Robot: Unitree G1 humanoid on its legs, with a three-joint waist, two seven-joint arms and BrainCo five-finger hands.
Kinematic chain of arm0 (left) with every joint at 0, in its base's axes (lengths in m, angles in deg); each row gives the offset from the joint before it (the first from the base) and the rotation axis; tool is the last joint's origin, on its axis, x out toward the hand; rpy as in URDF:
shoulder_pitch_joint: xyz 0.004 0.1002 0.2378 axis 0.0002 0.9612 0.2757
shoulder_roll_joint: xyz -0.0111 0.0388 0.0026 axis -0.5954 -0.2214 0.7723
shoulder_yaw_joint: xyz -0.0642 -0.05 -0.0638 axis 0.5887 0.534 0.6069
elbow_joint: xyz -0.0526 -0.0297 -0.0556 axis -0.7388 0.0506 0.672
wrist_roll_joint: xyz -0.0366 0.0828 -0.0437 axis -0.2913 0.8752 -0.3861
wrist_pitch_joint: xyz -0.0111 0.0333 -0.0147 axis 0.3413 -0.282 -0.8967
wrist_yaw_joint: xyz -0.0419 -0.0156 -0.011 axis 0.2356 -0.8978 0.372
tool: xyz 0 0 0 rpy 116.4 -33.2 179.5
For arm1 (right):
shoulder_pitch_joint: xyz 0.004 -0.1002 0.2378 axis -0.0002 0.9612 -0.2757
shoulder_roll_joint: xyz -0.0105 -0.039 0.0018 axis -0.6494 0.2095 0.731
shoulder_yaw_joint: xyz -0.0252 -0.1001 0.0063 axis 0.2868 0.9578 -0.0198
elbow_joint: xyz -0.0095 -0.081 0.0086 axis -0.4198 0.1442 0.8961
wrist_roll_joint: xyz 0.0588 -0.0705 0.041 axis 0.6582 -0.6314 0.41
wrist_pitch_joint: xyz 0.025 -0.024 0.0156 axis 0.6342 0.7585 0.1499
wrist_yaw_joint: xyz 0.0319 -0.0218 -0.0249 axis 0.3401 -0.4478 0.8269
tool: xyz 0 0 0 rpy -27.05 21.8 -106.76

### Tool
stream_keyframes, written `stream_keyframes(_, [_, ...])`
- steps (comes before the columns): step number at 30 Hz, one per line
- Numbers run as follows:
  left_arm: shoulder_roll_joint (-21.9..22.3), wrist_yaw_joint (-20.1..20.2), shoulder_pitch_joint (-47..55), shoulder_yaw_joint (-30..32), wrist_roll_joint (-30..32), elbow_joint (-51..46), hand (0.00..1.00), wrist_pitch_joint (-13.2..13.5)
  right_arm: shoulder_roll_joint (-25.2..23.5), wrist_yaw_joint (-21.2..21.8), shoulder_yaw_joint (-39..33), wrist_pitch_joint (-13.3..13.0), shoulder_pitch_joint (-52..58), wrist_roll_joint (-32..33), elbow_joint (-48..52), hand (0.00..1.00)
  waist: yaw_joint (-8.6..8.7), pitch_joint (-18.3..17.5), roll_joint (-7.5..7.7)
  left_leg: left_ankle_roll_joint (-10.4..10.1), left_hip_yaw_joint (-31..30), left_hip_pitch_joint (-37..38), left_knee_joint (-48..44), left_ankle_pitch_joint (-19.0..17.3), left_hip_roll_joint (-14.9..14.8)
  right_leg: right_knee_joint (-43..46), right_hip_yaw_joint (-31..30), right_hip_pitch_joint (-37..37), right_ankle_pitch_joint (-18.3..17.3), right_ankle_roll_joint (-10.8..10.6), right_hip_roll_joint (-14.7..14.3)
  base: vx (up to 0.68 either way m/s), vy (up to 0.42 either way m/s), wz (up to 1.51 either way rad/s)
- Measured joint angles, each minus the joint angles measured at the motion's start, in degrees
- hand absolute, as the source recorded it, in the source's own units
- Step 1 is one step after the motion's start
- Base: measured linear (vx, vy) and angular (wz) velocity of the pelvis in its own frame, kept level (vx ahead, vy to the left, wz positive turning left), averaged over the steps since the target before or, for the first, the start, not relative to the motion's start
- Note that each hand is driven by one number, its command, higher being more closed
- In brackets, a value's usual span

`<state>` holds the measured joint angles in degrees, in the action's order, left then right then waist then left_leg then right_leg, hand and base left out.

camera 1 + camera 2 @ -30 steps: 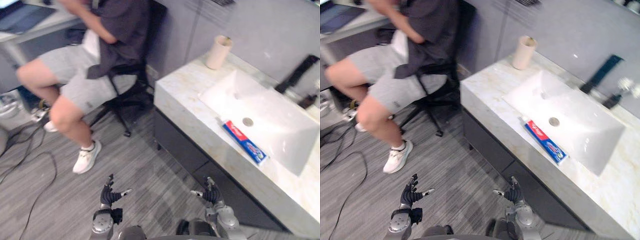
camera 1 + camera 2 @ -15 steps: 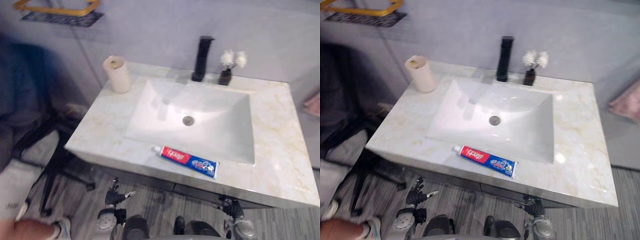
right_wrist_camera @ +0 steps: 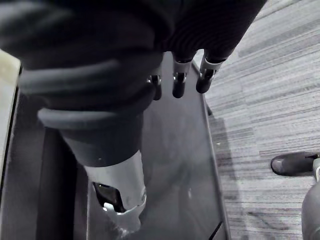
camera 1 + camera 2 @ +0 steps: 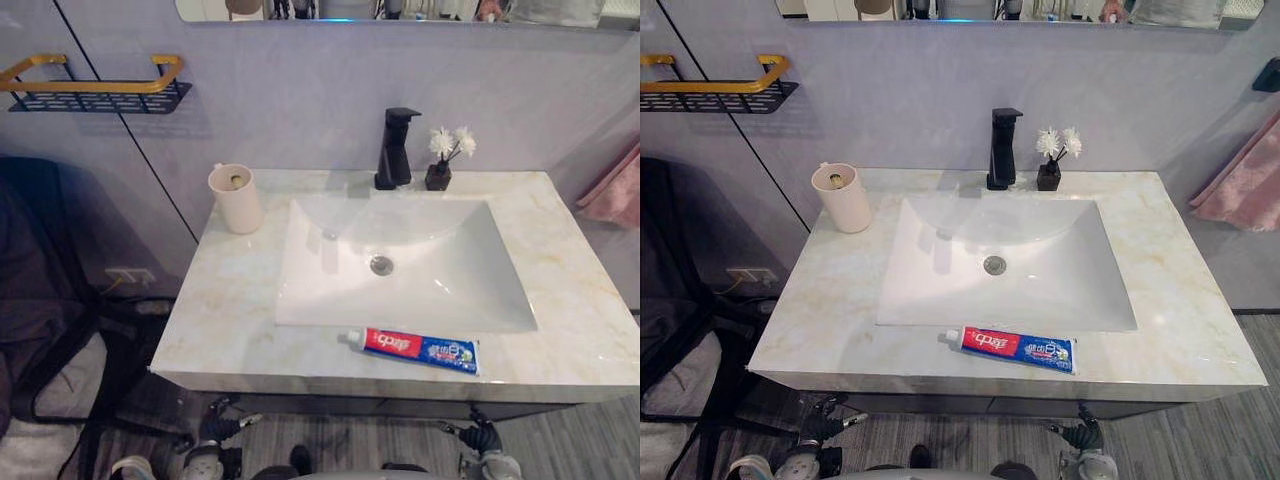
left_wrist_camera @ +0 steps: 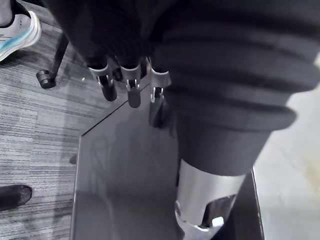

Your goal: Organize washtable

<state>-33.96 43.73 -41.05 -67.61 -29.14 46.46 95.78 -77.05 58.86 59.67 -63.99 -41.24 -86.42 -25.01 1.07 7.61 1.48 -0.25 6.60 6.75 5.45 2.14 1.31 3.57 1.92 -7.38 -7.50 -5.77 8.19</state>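
Observation:
A red, white and blue toothpaste tube (image 4: 415, 348) lies flat on the marble washtable (image 4: 225, 320), along the front rim of the white sink (image 4: 400, 265). At the back left corner stands a beige cup (image 4: 236, 198), upright. Both hands hang low in front of the counter's front edge, apart from everything on it. My left hand (image 4: 215, 432) is below the left part and my right hand (image 4: 478, 437) below the right part. In the wrist views the left fingers (image 5: 131, 90) and right fingers (image 3: 179, 82) are relaxed and hold nothing.
A black faucet (image 4: 395, 147) and a small black vase of white flowers (image 4: 440, 165) stand behind the sink. On the left wall is a black shelf with a yellow rail (image 4: 95, 90). A pink towel (image 4: 615, 190) hangs at the right. A black chair (image 4: 40, 300) stands left; a dark cabinet front (image 5: 125, 170) is under the counter.
The camera has swung round and now faces the washtable squarely, with the seated person only partly in the eye views. Both hands stay low and open; nothing on the counter has moved.

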Motion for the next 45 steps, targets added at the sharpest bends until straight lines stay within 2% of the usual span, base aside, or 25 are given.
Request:
stream_keyframes(5, [0.02, 0.92, -0.33, -0.37, -0.18, 4.07, 0.0, -0.02, -0.11, 0.02, -2.01, 0.01, -0.33, 1.71, -0.57, 0.0, 0.95, -0.07, -0.19, -0.18, -1.77, 0.36, 0.39, 0.41, 0.33, -0.83, 1.94, -1.55, 0.0, 0.0, 0.04, -0.03, -0.021, 0.18])
stream_keyframes(9, [-1.21, 1.08, 0.39, 7.28, -0.44, 7.33, 0.0, -0.27, 1.08, 0.02, -4.86, 0.09, -0.5, 1.74, -0.56, 0.0, 0.69, -0.09, -0.32, -0.27, -2.48, 1.17, 0.43, 0.43, 0.3, -1.56, 2.94, -3.09, 0.01, 0.0, 0.04, -0.03, -0.027, 0.09])
stream_keyframes(14, [-7.3, 0.8, 0.53, 18.32, -0.41, 4.62, 0.0, -0.34, 1.77, 0.13, -4.82, 0.15, 0.21, 1.74, -0.16, 0.0, 0.16, 0.11, -0.66, -0.61, -3.14, 0.88, 0.43, 0.2, -0.11, -1.99, 4.0, -3.38, -0.01, 0.02, 0.02, -0.03, -0.03, 0.08])
stream_keyframes(16, [-9.33, 0.03, 1.6, 22.7, -0.42, -4.79, 0.0, -0.53, 1.84, 0.17, -4.88, 0.15, 1.2, 1.72, 0.53, 0.0, -0.56, 0.22, -0.83, -0.63, -3.65, 0.34, 0.41, 0.19, -0.07, -2.54, 4.65, -3.4, 0.01, 0.06, 0.03, 0.0, -0.027, 0.19])
stream_keyframes(17, [-10.39, -0.6, 2.54, 25.3, -0.39, -14.76, 0.0, -0.6, 1.84, 0.17, -4.86, 0.17, 2.82, 1.7, 2.37, 0.0, -0.77, 0.19, -0.79, -0.64, -4.57, -0.15, 0.14, 0.25, 0.13, -2.83, 5.63, -3.47, 0.07, 0.09, 0.14, 0.01, -0.022, 0.22])
stream_keyframes(18, [-10.49, -0.67, 2.58, 25.59, -0.38, -15.89, 0.0, -0.6, 1.84, 0.18, -4.86, 0.17, 3.01, 1.7, 2.51, 0.0, -0.79, 0.19, -0.79, -0.65, -4.7, -0.2, 0.1, 0.25, 0.16, -2.83, 5.73, -3.48, 0.07, 0.09, 0.15, 0.03, -0.022, 0.26])
stream_keyframes(19, [-11.21, -1.53, 2.61, 27.35, -0.2, -24.82, 0.0, -0.79, 1.8, 0.15, -4.88, 0.17, 4.32, 1.67, 3.64, 0.0, -1.41, 0.24, -0.95, -0.52, -5.17, -0.29, 0.08, 0.37, 0.33, -2.97, 6.25, -3.71, 0.08, 0.07, 0.27, 0.02, -0.01, 0.13])
stream_keyframes(20, [-11.25, -1.75, 2.52, 28.06, 0.06, -28.61, 0.0, -0.8, 1.8, 0.15, -4.9, 0.17, 4.95, 1.65, 4.1, 0.0, -1.83, 0.24, -1.02, -0.35, -5.26, -0.29, 0.07, 0.48, 0.41, -3.1, 6.35, -3.82, 0.1, 0.03, 0.33, 0.04, -0.017, 0.2])
stream_keyframes(22, [-11.29, -3.32, 2.0, 29.62, 0.58, -45.51, 0.0, -0.65, 1.75, 0.16, -5.76, 0.16, 6.29, 1.63, 4.47, 0.0, -1.98, 0.12, -1.09, -0.31, -6.5, -0.28, 0.02, 0.51, 0.89, -3.54, 7.61, -4.77, 0.22, -0.07, 0.59, 0.05, -0.023, 0.23])
stream_keyframes(24, [-11.25, -4.04, 1.41, 29.27, 2.65, -54.8, 0.0, 0.03, 1.62, 0.19, -6.05, 0.21, 7.24, 1.58, 5.74, 0.0, -1.88, 0.04, -1.33, -0.05, -6.8, -0.28, -0.01, 0.7, 1.02, -3.44, 7.95, -4.85, 0.24, -0.05, 0.66, 0.02, -0.023, 0.14])
stream_keyframes(25, [-11.27, -4.42, 0.04, 27.52, 4.04, -60.54, 0.0, 0.28, 1.56, 0.34, -6.05, 0.19, 8.32, 1.57, 6.76, 0.0, -1.73, -0.08, -1.61, -0.04, -7.28, -0.24, -0.01, 0.7, 1.17, -3.44, 8.57, -5.12, 0.24, -0.05, 0.76, 0.01, -0.028, 0.14])
stream_keyframes(26, [-11.29, -4.53, -0.76, 26.23, 4.59, -62.3, 0.0, 0.58, 1.56, 0.35, -6.06, 0.19, 8.57, 1.57, 6.89, 0.0, -1.68, -0.1, -1.71, -0.02, -7.6, -0.19, -0.01, 0.72, 1.25, -3.43, 8.92, -5.31, 0.24, -0.04, 0.8, 0.0, -0.03, 0.23])
stream_keyframes(28, [-11.42, -5.31, -3.84, 18.69, 7.27, -68.05, 0.0, 2.27, 1.73, 0.38, -6.19, 0.2, 8.95, 1.58, 6.93, 0.0, -1.65, -0.19, -2.08, 0.11, -8.22, -0.14, -0.01, 0.81, 1.39, -3.06, 9.44, -5.49, 0.23, -0.03, 0.88, -0.03, -0.018, 0.18])
stream_keyframes(29, [-11.82, -5.06, -5.6, 11.82, 10.24, -70.85, 0.0, 3.12, 1.7, 0.52, -5.99, 0.2, 8.96, 1.57, 7.25, 0.0, -1.24, -0.12, -2.2, 0.24, -8.51, -0.16, -0.02, 0.95, 1.49, -2.77, 9.73, -5.49, 0.21, -0.01, 0.95, -0.05, -0.012, 0.11])
stream_keyframes(30, [-12.15, -4.98, -6.3, 8.57, 11.52, -71.69, 0.0, 3.36, 1.68, 0.55, -5.82, 0.2, 8.94, 1.57, 7.43, 0.0, -0.83, -0.08, -2.26, 0.33, -8.73, -0.16, -0.02, 1.04, 1.55, -2.59, 9.98, -5.51, 0.21, 0.0, 0.98, -0.07, -0.015, 0.18])
stream_keyframes(32, [-13.99, -3.3, -8.93, -2.97, 15.5, -72.6, 0.0, 4.62, 1.79, 0.85, -4.03, 0.06, 8.64, 1.6, 7.64, 0.0, 0.45, -0.04, -2.44, 0.24, -9.16, -0.26, -0.01, 1.2, 1.61, -2.26, 10.45, -5.51, 0.12, 0.02, 1.09, -0.06, -0.009, 0.11])
stream_keyframes(33, [-14.4, -2.59, -9.43, -5.51, 16.13, -72.58, 0.0, 4.84, 1.77, 0.97, -3.56, 0.06, 8.43, 1.62, 7.63, 0.0, 0.79, -0.02, -2.46, 0.19, -9.16, -0.25, -0.01, 1.22, 1.61, -2.2, 10.44, -5.47, 0.11, 0.02, 1.09, -0.07, -0.006, -0.01])
stream_keyframes(35, [-15.72, 0.52, -12.66, -17.71, 17.21, -70.97, 0.0, 5.73, 1.91, 1.8, -1.65, 0.03, 7.9, 1.61, 7.6, 0.0, 1.65, 0.05, -2.78, -0.18, -8.95, 0.01, 0.0, 1.25, 1.48, -1.75, 10.13, -5.33, -0.07, 0.05, 1.05, -0.08, -0.011, -0.06])
stream_keyframes(38, [-15.5, 3.98, -15.35, -26.97, 18.96, -66.48, 0.0, 7.31, 2.21, 1.93, 0.42, -0.08, 6.8, 1.61, 6.48, 0.0, 2.36, -0.08, -3.0, -0.58, -8.57, 0.08, 0.01, 1.43, 1.01, -1.66, 9.7, -5.12, -0.1, 0.06, 0.67, -0.07, -0.021, -0.07])
stream_keyframes(45, [-11.76, 6.34, -20.56, -38.33, 25.14, -49.26, 0.0, 6.68, 2.65, 2.0, 3.17, -0.1, 5.45, 1.63, 5.88, 0.0, 3.93, -0.28, -3.31, -0.57, -8.07, -0.21, 0.05, 1.84, 0.41, -1.79, 9.0, -4.4, -0.14, 0.14, 0.12, -0.03, -0.014, -0.05])
